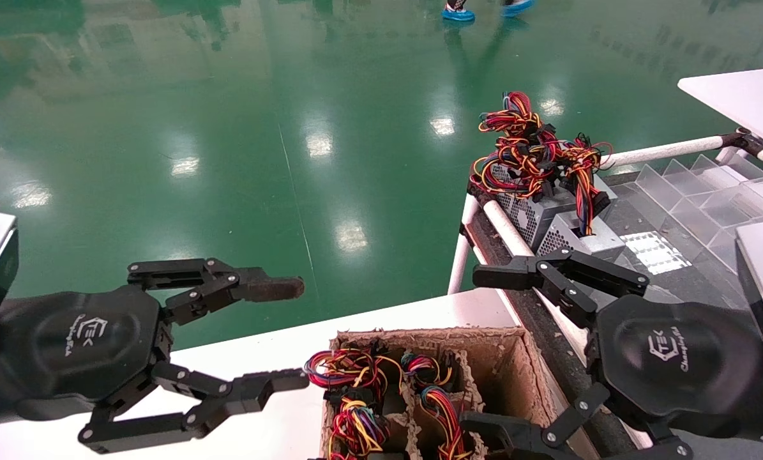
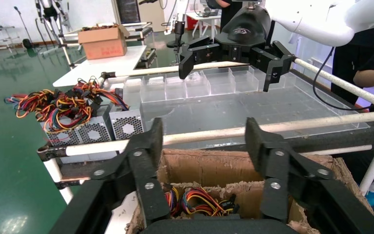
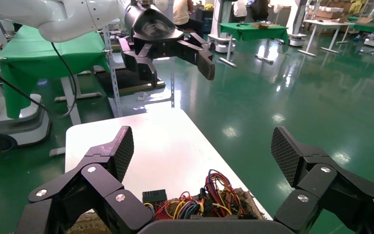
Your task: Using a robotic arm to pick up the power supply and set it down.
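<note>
Two worktops are seen: a white worktop point(image 1: 381, 319) carrying one cardboard box point(image 1: 483, 345) of wire bundles, and a dark worktop point(image 1: 675, 281) beside it. Three power supplies point(image 1: 547, 217) are set side by side at the dark worktop's far corner, wires point(image 1: 534, 150) heaped on top. The left tool point(image 1: 292, 332) and right tool point(image 1: 483, 348) are held over the box, fingers spread apart, empty.
</note>
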Tool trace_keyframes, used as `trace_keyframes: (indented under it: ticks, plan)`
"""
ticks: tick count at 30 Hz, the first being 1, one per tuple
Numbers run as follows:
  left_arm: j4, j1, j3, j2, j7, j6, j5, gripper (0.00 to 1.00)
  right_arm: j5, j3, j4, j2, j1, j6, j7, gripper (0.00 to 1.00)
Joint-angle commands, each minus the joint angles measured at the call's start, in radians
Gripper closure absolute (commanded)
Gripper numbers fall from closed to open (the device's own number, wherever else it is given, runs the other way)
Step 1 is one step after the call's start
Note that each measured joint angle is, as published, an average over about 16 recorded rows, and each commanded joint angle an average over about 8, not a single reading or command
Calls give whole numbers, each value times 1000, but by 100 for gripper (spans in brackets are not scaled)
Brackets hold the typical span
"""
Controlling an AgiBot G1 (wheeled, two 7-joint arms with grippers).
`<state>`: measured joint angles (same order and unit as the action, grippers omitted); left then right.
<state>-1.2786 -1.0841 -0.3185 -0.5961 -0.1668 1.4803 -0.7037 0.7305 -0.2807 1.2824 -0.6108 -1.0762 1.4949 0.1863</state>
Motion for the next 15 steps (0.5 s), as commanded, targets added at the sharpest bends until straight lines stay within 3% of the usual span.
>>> trace_keyframes:
  ticks: [1,15]
  plan:
    - [0,0,0,0,0,0,0,100,0,0,0,0,0,0,0,0]
    - [0,0,0,0,0,0,0,100,0,0,0,0,0,0,0,0]
